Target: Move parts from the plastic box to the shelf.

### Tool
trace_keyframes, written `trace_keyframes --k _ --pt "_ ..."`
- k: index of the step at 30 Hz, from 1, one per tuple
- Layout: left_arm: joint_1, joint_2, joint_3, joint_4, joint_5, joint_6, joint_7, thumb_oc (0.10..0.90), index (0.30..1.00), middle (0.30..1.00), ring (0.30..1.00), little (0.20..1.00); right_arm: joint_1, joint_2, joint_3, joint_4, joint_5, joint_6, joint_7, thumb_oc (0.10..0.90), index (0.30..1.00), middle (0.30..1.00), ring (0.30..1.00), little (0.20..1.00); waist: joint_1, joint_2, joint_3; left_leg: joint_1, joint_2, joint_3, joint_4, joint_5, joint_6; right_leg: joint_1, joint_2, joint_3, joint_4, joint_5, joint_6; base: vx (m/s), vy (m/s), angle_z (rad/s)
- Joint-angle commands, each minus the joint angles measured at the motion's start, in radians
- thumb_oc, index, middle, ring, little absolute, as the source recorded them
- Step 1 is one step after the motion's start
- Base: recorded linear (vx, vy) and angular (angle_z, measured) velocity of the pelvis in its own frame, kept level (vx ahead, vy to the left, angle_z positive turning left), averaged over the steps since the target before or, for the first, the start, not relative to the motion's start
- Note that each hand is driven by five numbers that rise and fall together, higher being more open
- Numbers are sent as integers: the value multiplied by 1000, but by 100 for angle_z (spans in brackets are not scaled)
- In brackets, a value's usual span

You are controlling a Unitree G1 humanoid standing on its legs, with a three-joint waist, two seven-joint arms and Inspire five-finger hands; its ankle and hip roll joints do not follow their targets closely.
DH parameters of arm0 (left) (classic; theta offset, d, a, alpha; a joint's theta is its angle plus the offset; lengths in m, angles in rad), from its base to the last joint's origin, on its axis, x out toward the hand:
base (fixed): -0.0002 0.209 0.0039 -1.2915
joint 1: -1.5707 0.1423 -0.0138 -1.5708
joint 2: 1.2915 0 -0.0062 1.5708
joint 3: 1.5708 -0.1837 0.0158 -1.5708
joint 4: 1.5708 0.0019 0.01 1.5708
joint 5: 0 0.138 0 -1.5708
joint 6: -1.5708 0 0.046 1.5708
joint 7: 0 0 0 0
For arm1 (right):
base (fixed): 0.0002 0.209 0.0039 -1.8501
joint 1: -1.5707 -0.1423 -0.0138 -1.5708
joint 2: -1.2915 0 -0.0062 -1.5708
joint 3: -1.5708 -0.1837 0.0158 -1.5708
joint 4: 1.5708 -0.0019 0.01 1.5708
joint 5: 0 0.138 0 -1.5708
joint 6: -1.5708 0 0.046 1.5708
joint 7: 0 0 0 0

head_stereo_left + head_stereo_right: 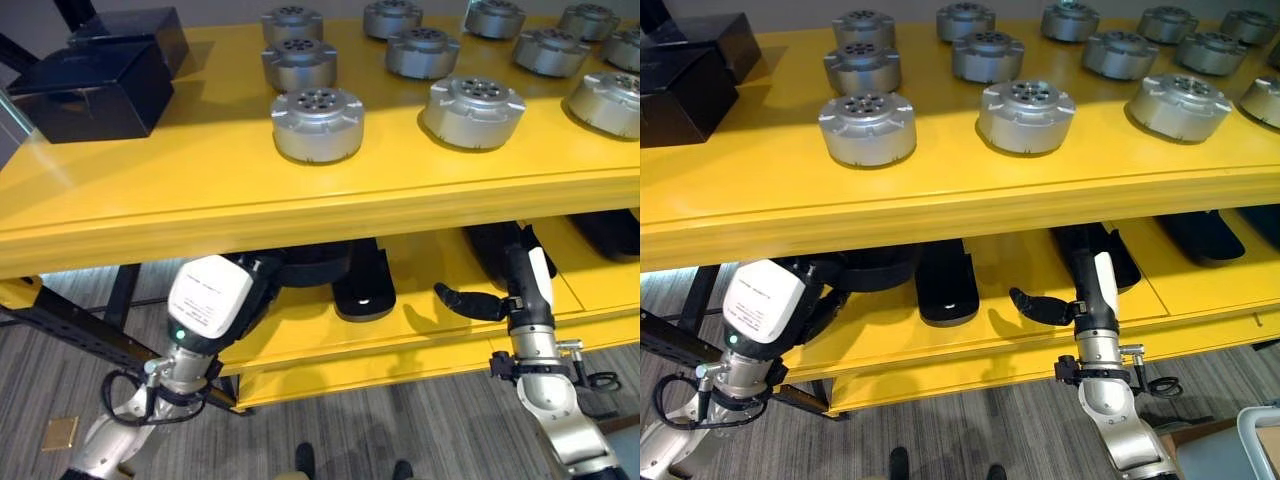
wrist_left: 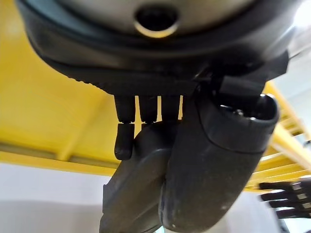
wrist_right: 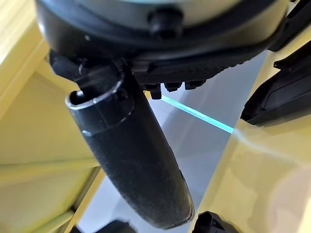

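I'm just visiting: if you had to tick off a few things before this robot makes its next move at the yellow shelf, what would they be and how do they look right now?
1. Metal parts standing upright on the top shelf: ok.
2. Free room on the top shelf's front strip: ok.
3. Left hand carrying a part: ok, its fingers are closed around a black piece.
4. Right hand carrying a part: not ok, the thumb sticks out and nothing shows in it.
5. Both hands clear of the black pieces on the lower shelf: cannot tell.
6. Plastic box within reach: cannot tell.
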Motion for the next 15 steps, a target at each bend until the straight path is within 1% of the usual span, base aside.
trace_keyframes --k 1,6,11,15 --pt "-39 -16 169 81 1 65 186 400 300 300 300 300 -87 -46 -65 -54 -13 -108 -37 900 1000 1000 1000 1000 8 -16 -68 54 107 56 23 -90 -51 -28 -9 9 102 -101 -7 0 0 0" --pt "-7 -32 194 216 14 52 239 400 300 300 300 300 -78 -45 -75 -42 -20 -127 -40 900 1000 1000 1000 1000 5 -12 -65 55 110 58 26 -86 -50 -33 -9 15 107 -99 -10 3 -1 -1" --pt "-14 -57 168 302 4 61 236 400 300 300 300 300 -74 -44 -83 -39 -22 -130 -43 900 1000 1000 1000 1000 -4 -9 -66 55 106 65 30 -91 -47 -41 -14 25 112 -99 -6 5 7 0" --pt "-21 -71 151 339 17 47 239 400 300 300 300 300 -73 -45 -86 -36 -21 -131 -43 900 1000 1000 1000 1000 -8 -9 -66 54 103 66 33 -94 -44 -46 -15 31 119 -100 -4 15 18 -3"
